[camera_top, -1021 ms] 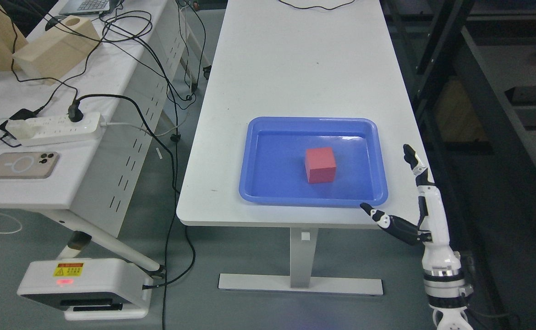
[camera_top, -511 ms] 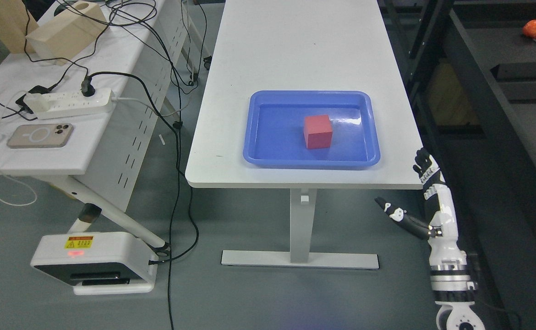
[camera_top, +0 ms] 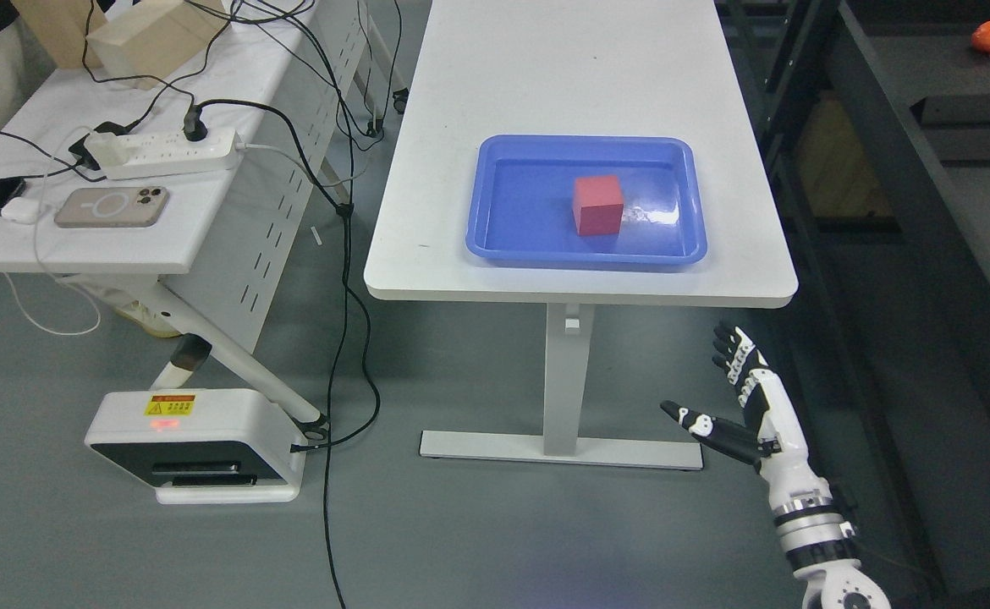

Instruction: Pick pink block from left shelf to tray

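Right hand (camera_top: pixel 745 406) hung empty, fingers spread, below the table (camera_top: pixel 427 279); pink block (camera_top: pixel 597 204) sat in tray (camera_top: pixel 495 249).

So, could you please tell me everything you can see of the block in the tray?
The block is a small pinkish-red cube with matte, plain faces. It sits flat and slightly turned near the middle of the blue tray on the white table. Only the tray floor touches it; nothing grips it.
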Available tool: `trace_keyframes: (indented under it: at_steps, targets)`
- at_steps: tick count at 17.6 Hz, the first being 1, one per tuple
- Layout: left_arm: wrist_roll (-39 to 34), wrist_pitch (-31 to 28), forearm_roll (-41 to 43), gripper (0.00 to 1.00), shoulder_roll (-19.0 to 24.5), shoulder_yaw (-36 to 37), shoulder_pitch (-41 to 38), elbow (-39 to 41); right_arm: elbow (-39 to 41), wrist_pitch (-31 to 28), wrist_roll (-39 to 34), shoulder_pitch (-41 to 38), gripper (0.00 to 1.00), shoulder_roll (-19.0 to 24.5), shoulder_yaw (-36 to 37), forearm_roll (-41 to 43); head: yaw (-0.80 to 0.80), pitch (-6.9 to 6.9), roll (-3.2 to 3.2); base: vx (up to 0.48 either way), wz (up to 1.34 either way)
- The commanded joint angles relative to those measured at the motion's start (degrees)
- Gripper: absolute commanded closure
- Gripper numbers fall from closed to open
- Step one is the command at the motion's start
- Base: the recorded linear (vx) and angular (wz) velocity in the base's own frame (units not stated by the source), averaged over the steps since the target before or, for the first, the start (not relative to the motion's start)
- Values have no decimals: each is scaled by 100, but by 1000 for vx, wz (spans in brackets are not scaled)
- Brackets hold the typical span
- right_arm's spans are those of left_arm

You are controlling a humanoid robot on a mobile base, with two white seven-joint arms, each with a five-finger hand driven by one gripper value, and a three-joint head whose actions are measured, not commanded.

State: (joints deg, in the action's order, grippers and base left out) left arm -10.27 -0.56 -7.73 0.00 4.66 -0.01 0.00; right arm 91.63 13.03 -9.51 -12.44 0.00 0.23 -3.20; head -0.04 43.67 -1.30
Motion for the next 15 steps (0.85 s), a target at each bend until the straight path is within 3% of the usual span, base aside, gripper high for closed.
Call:
trace_keyframes:
  at_steps: [1, 15]
  targets:
    - [-1, 3, 0, 0, 100, 0, 176, 100, -40, -72, 2, -31, 1, -100, 162, 74, 0, 0, 0, -68, 10]
    - [-1, 3, 0, 0, 100, 0, 176, 100, -40, -73, 45, 13, 1, -100, 188, 83, 0, 0, 0, -10, 1]
